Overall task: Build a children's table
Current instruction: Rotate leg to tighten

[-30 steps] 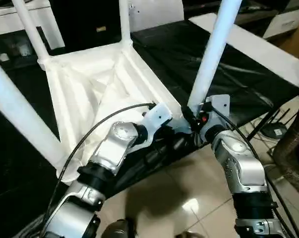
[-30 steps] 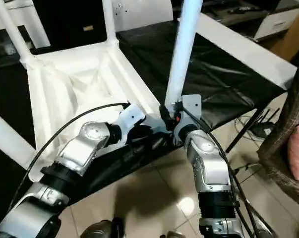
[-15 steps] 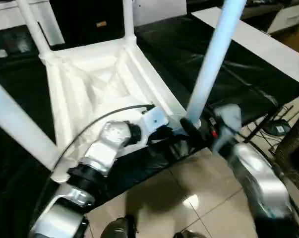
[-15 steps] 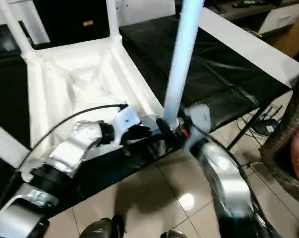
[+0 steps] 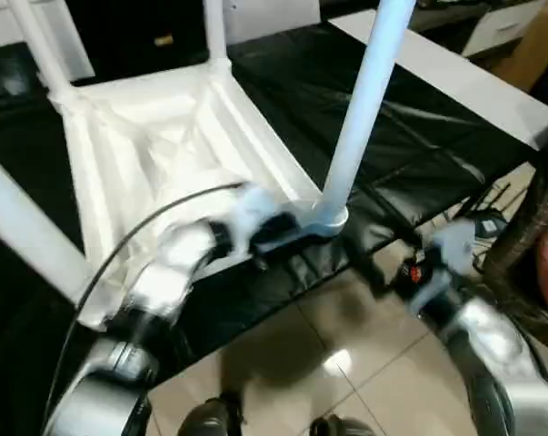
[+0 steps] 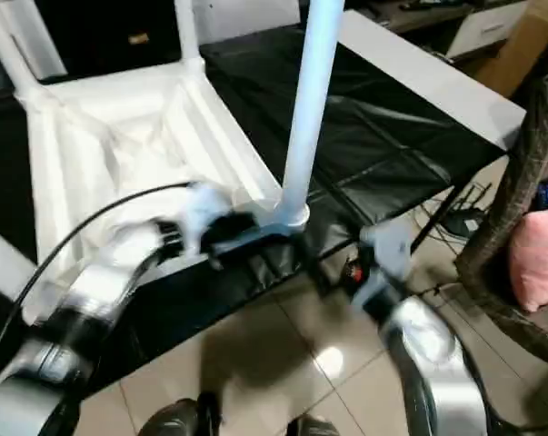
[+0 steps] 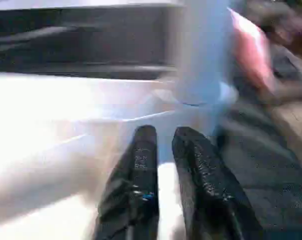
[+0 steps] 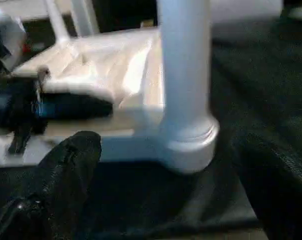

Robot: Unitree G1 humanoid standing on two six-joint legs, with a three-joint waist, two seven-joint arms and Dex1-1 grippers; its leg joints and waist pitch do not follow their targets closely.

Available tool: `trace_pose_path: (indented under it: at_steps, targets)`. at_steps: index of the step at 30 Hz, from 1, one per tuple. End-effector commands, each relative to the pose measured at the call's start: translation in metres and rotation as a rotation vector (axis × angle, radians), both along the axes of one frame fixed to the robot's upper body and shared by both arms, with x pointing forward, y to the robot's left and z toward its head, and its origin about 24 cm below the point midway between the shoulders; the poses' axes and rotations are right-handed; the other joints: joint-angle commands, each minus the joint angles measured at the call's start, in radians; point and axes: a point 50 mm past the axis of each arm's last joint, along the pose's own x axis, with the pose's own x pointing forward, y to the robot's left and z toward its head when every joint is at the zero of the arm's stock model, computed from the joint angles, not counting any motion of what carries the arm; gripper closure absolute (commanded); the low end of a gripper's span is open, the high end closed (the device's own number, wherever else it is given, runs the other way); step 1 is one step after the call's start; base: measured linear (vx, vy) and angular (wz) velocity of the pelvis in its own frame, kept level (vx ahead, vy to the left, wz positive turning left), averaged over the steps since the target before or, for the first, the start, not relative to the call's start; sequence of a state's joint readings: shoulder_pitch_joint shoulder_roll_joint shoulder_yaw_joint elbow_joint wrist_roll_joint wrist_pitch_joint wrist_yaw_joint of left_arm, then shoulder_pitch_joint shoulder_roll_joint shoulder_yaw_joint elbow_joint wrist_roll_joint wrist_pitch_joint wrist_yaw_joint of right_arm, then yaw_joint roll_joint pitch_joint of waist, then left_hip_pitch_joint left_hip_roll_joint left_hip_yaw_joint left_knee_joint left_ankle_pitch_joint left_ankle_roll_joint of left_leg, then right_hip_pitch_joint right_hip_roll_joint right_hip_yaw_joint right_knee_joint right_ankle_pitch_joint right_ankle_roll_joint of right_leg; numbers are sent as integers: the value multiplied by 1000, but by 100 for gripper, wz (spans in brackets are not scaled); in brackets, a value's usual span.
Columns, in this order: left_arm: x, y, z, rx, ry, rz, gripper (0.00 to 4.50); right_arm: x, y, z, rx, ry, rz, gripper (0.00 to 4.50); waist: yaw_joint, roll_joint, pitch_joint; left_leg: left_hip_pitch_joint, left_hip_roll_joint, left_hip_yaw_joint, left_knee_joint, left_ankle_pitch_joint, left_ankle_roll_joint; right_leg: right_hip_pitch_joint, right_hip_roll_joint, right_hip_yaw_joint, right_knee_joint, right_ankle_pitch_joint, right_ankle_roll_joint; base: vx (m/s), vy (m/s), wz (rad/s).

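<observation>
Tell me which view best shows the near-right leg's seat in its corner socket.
Right wrist view: the leg stands upright in the round corner socket, close up, between the open right gripper fingers. The head views show the same joint small, beside the left gripper. The left wrist view shows it blurred.

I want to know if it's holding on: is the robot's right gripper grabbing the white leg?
No, the right gripper is open and drawn back from the leg, which stands alone in its corner socket.

A black-covered work table (image 5: 419, 154) stands on a glossy tiled floor (image 5: 292, 363).
</observation>
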State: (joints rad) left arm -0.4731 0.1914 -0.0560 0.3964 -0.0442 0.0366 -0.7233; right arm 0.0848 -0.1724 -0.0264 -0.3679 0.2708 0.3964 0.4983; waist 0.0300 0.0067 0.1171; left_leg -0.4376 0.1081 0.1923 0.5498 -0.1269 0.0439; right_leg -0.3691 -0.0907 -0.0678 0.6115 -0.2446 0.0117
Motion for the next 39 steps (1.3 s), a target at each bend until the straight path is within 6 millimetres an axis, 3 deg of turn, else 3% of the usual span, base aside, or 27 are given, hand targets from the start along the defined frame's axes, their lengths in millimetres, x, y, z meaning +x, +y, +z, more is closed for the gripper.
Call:
trace_pose_path:
  at_steps: [1,5,6,8,9,13,14,15,16,17,18,19,20,21,22,23,24,25,26,27,28,29,30,32,33,36,39]
  targets:
    - [-3,3,4,-44,8,60,353,-3,3,3,-2,11,5,0,-1,-9,-69,45,135,-67,-68,-280,84,15,-101,59,-62,80,-271,0,0,0]
    - [-30,6,5,-161,-14,172,353,-6,9,3,-13,17,20,0,10,-10,-65,42,139,-63,-63,-256,98,19,-101,59,-67,54,-258,0,0,0]
    - [-48,3,5,-228,5,243,353,-5,9,4,-46,9,16,0,13,4,-67,-5,89,-107,-69,-238,198,67,-95,-10,-59,60,-257,-1,3,32]
    - [-58,2,7,-236,-10,294,353,-4,8,5,-65,2,12,0,-16,29,-65,50,110,-198,-82,-227,291,30,-4,-43,2,-37,-253,-2,-5,43]
    - [-63,2,7,-229,-25,326,353,-3,8,5,-72,-1,8,0,-25,33,-57,83,131,-260,-91,-211,284,-2,37,-18,41,-160,-207,-39,-52,62]
    - [-80,1,2,-201,-6,431,353,-1,11,7,-68,6,26,0,8,11,-43,25,75,-337,-193,-826,-64,4,77,43,121,-239,-175,-75,-112,72]
    - [-82,0,1,-191,-4,438,353,-1,11,7,-70,4,35,0,15,-7,-44,15,60,-331,-199,-844,-71,8,71,61,112,-258,-199,-117,-209,80]
    - [-87,-2,0,-175,3,442,353,-2,13,7,-79,2,51,0,23,-42,-48,11,-2,-294,-147,-771,-67,0,29,91,16,-366,-300,-132,-257,94]
    - [-89,-3,0,-170,11,447,353,-2,14,7,-81,2,60,0,27,-62,-36,36,-54,-244,10,-668,-77,-40,-49,110,-116,-518,-398,-132,-257,94]
    - [-91,-4,-1,-160,11,450,353,-2,14,7,-83,1,69,0,21,-74,-11,-7,-68,-111,268,-347,5,9,-118,84,-190,-655,-512,-108,-227,76]
    - [-92,-5,-1,-152,10,453,353,-2,15,7,-84,0,75,0,11,-54,46,-36,-25,-97,332,-255,-3,1,-159,48,-197,-790,-430,-103,-173,49]
    - [-94,-6,-2,-147,15,447,353,-1,15,7,-90,-2,77,0,17,-40,23,-34,-11,-100,353,-274,-27,31,-162,30,-176,-806,-438,-103,-173,49]
    - [-95,-8,-2,-145,21,443,353,-1,15,7,-93,-3,77,0,10,-69,9,-12,-22,-76,340,-374,-35,60,-116,-10,-159,-793,-403,-56,-154,56]
    - [-97,-10,-4,-138,40,435,353,0,14,7,-98,-2,74,0,9,-34,-23,59,67,-94,200,-417,32,103,-111,-74,-150,-597,-315,-28,-106,82]
    - [-99,-12,-5,-145,63,425,353,0,13,7,-99,1,64,0,9,-34,-23,59,67,-94,200,-417,32,103,-111,-74,-150,-597,-315,-28,-106,82]
    - [-101,-14,-7,-152,86,415,353,1,12,6,-100,5,54,0,-10,10,-52,156,262,-293,-2,-323,141,50,1,-102,14,-336,-171,-60,-125,77]
    - [-105,-14,-10,-178,130,409,353,2,9,5,-94,19,29,0,-46,5,-33,127,248,-291,6,-104,262,-48,15,-18,151,-168,-62,-17,-128,61]
    - [-106,-13,-10,-173,125,419,353,3,8,5,-88,21,19,0,-42,3,-41,141,252,-227,25,-31,264,-78,1,9,149,-97,-51,-17,-128,61]
    - [-106,-12,-10,-168,118,430,353,3,7,5,-82,22,11,0,-51,-14,-44,141,232,-214,43,66,314,-74,-26,47,130,-20,-21,3,-101,41]
    - [-107,-11,-10,-160,113,447,353,3,7,4,-81,25,11,0,-31,-39,-43,98,112,-151,82,106,265,-35,-78,109,1,114,27,-12,-148,2]
    - [-107,-11,-10,-161,114,448,353,3,7,4,-81,25,11,0,-28,-71,-54,73,61,-135,85,40,228,-1,-83,134,-27,78,128,-12,-148,2]
    - [-108,-7,-10,-174,114,486,353,3,9,3,-94,32,15,0,5,-82,-66,20,45,-138,163,-107,158,56,-213,222,-85,35,140,-26,-119,-9]
    - [-108,-2,-9,-182,110,528,353,3,11,1,-101,36,20,0,10,-110,-74,-12,53,-154,194,-193,89,101,-252,244,-88,83,82,0,0,0]
    - [-107,1,-9,-190,113,562,353,3,12,0,-104,39,21,0,12,-95,-58,13,43,-146,123,-91,-11,84,-157,157,-82,154,-76,0,0,0]
    - [-107,9,-7,-237,106,616,353,2,13,-2,-106,46,19,0,-2,-51,-56,69,68,-124,-8,11,18,52,-20,67,-56,97,-192,-24,57,-1]
    - [-110,22,2,-290,55,690,335,2,15,-3,-94,42,27,0,-34,-19,-70,81,110,-135,-19,-89,18,44,-3,52,-42,70,-236,-14,70,-2]
    - [-113,30,3,-231,26,753,335,3,18,2,-59,17,62,0,-32,-34,-64,72,101,-115,-25,-181,-16,45,-22,65,-58,52,-209,-28,65,-2]
